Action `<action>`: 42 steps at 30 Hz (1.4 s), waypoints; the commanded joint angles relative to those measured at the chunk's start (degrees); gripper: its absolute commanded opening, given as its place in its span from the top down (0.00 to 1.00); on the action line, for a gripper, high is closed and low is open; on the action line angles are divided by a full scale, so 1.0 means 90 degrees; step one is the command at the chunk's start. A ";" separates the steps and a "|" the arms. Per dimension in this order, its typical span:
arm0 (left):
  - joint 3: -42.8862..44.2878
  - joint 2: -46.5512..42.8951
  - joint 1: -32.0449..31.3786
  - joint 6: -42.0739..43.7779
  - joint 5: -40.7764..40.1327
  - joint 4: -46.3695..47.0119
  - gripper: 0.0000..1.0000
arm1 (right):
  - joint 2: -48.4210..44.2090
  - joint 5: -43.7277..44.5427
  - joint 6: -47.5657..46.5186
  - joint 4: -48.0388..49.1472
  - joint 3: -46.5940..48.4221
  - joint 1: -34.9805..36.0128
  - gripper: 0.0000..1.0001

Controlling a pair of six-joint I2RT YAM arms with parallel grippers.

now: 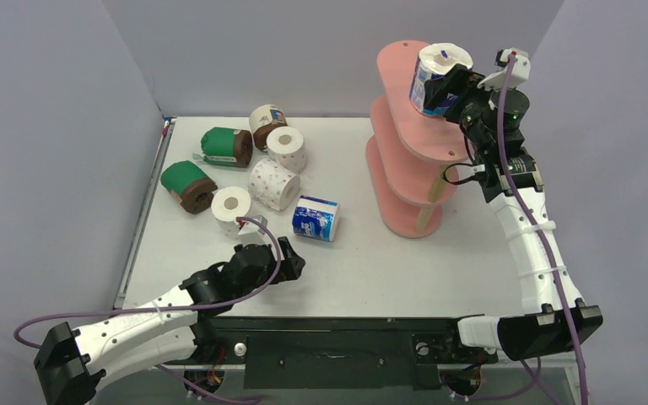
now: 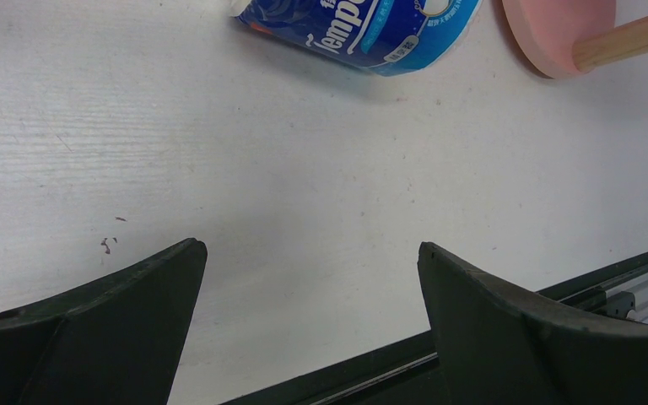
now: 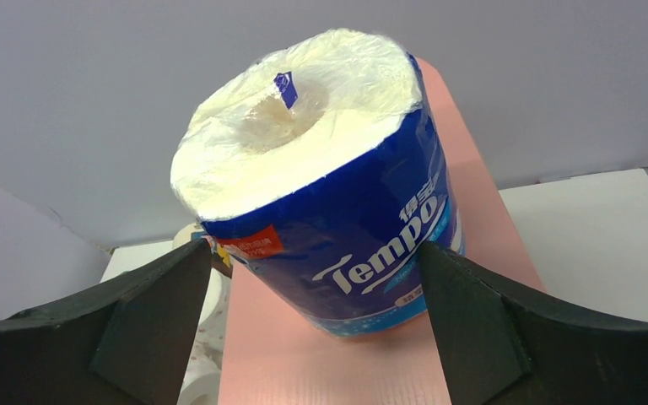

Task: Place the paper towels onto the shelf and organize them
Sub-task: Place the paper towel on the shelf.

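Observation:
A blue-white wrapped paper towel roll [image 1: 435, 78] [image 3: 321, 194] stands upright on the top board of the pink shelf [image 1: 396, 72] [image 3: 329, 363]. My right gripper [image 1: 457, 84] [image 3: 316, 249] is open, its fingertips at the roll's near side, not gripping it. A second blue-white roll [image 1: 315, 218] [image 2: 363, 25] lies on the table. My left gripper [image 1: 295, 257] [image 2: 312, 249] hovers open and empty just in front of it. Two plain white rolls, one white pink-dotted roll [image 1: 274, 184], two green-wrapped rolls [image 1: 227, 145] and a cream-wrapped brown roll [image 1: 266, 122] lie at the back left.
The shelf's bottom board [image 2: 557, 34] and a wooden post [image 2: 633, 38] show at the upper right of the left wrist view. The table's near edge with its black rail [image 1: 346, 325] runs just in front of the left gripper. Grey walls enclose the table.

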 commanded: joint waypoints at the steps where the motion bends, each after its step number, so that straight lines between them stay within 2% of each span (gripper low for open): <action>1: 0.0039 0.0047 0.0028 0.0028 0.0088 0.0325 0.03 | 0.0275 0.0172 -0.0114 -0.0039 0.0476 0.0063 0.12; 17: 0.0162 0.0163 0.0126 0.0117 0.0068 0.0278 0.03 | 0.1171 0.0331 -0.0257 -0.0281 0.1371 0.0342 0.13; 24: 0.0227 0.0265 0.0187 0.0181 0.0096 0.0272 0.04 | 0.1453 0.0807 -0.0249 -0.0377 0.1606 0.0340 0.13; 42: 0.0294 0.0446 0.0366 0.0251 0.0225 0.0331 0.03 | 0.2103 0.0810 -0.0314 -0.0523 0.2240 0.0319 0.13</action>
